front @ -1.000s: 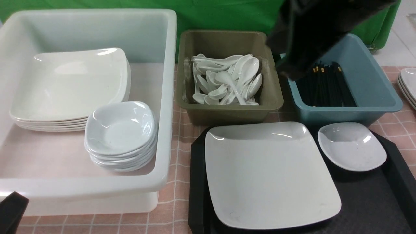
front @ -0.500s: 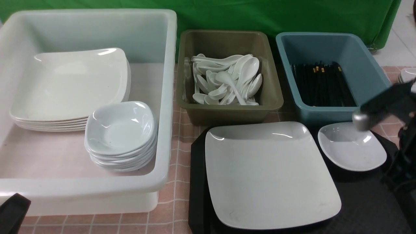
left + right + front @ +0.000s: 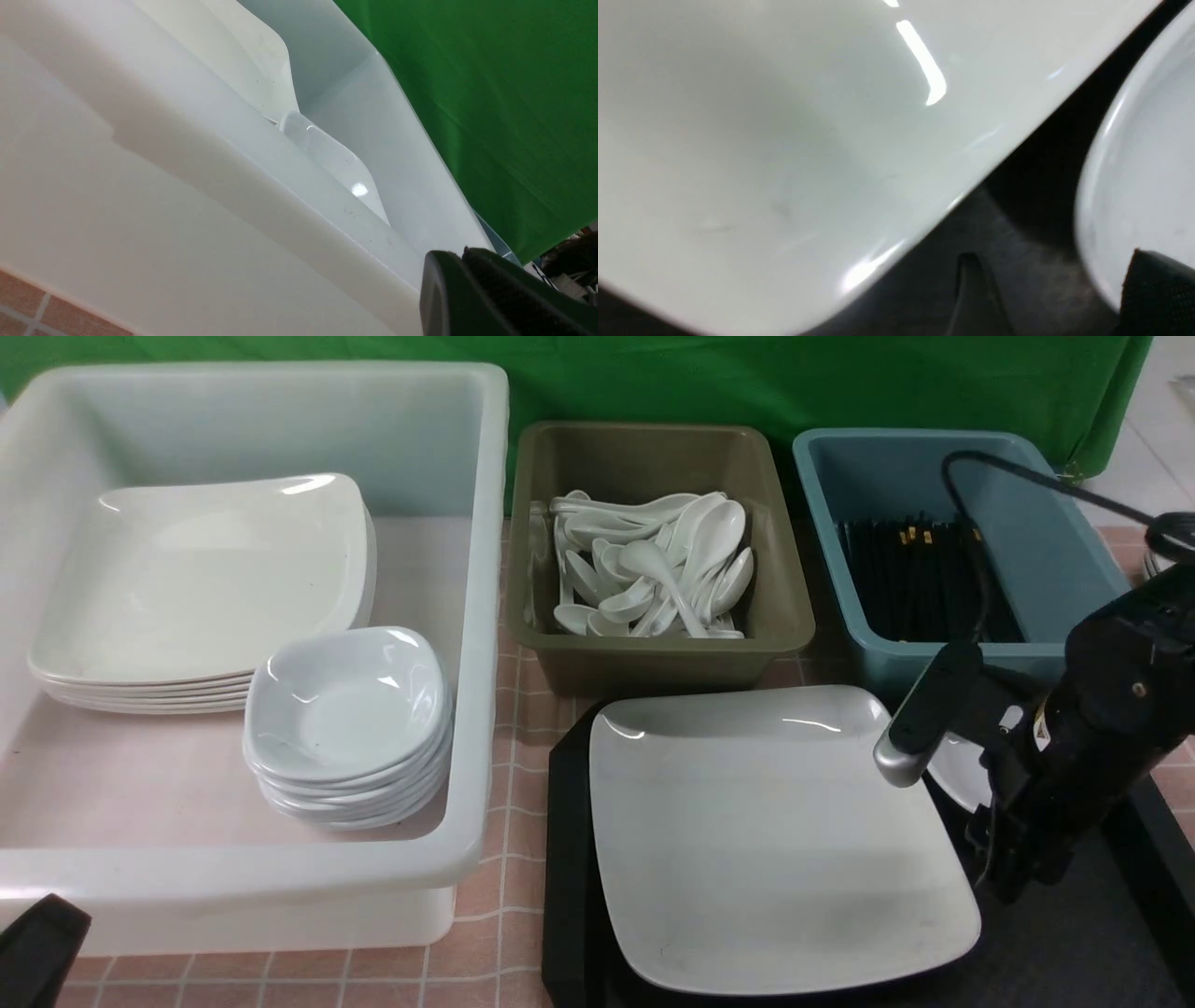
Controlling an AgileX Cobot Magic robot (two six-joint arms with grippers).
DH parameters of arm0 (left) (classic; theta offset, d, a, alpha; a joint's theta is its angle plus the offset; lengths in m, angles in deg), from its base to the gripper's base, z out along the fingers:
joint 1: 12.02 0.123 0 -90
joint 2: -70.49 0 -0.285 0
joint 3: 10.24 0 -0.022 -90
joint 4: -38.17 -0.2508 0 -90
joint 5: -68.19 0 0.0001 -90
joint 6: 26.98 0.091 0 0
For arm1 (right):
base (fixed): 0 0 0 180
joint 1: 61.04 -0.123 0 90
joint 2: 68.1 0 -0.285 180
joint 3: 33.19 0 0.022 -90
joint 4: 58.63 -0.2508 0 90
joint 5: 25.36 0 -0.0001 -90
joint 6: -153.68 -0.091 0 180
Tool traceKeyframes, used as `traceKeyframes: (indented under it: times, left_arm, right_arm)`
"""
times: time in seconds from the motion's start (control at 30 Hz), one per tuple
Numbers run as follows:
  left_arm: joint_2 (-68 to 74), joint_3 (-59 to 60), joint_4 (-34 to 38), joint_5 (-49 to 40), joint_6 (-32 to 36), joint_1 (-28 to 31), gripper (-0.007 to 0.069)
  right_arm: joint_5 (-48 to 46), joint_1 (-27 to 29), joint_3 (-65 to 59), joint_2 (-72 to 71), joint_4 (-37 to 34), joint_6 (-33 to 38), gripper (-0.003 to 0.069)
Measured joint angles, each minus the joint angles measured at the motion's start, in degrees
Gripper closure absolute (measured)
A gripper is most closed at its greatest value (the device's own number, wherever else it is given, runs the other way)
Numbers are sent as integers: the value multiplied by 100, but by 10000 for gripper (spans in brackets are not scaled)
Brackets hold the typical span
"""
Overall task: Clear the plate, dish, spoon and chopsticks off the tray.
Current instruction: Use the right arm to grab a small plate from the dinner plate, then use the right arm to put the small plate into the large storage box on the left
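On tray [image 3: 565, 859], near right: plate [image 3: 775, 840] lies flat; dish [image 3: 1148, 140] sits just beside it, mostly hidden by R arm in front view. R gripper [image 3: 1059, 298] is low over tray betw. the two, fingers apart, holding nothing. Chopsticks [image 3: 920, 583] lie in blue bin [image 3: 1055, 532]. L gripper [image 3: 460, 266] closed, empty, by outer wall of white tub [image 3: 187, 233].

Bright, even overhead light fills the front view. Small glare streaks sit on the corners of the large glossy white square plate [image 3: 775, 840] and on the stacked small white dishes [image 3: 345, 709]. A soft shadow dims the plate's near part. The right wrist view is close and blurred, with 1 hard glare streak on the plate.
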Motion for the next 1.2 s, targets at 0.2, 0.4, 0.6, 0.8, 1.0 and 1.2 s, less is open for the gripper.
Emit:
traceKeyframes:
  times: [0.2,0.4,0.6,0.8,1.0,1.2]
  left_arm:
    - [0,0,-19,0,0,0,605]
    - [0,0,-25,0,0,0,605]
    - [0,0,-2,0,0,0,605]
    - [0,0,-1,0,0,0,605]
    - [0,0,-1,0,0,0,605]
    - [0,0,-1,0,0,0,605]
  right_arm:
    - [273,0,0,450,738,0,195]
    - [380,0,11,767,1141,6,263]
    - [370,-65,98,747,1385,-416,508]
    - [-244,-325,210,271,1252,-882,582]
    - [-1230,-896,530,-721,565,-1010,582]
    - [-826,-1624,1409,-1647,-1534,-482,582]
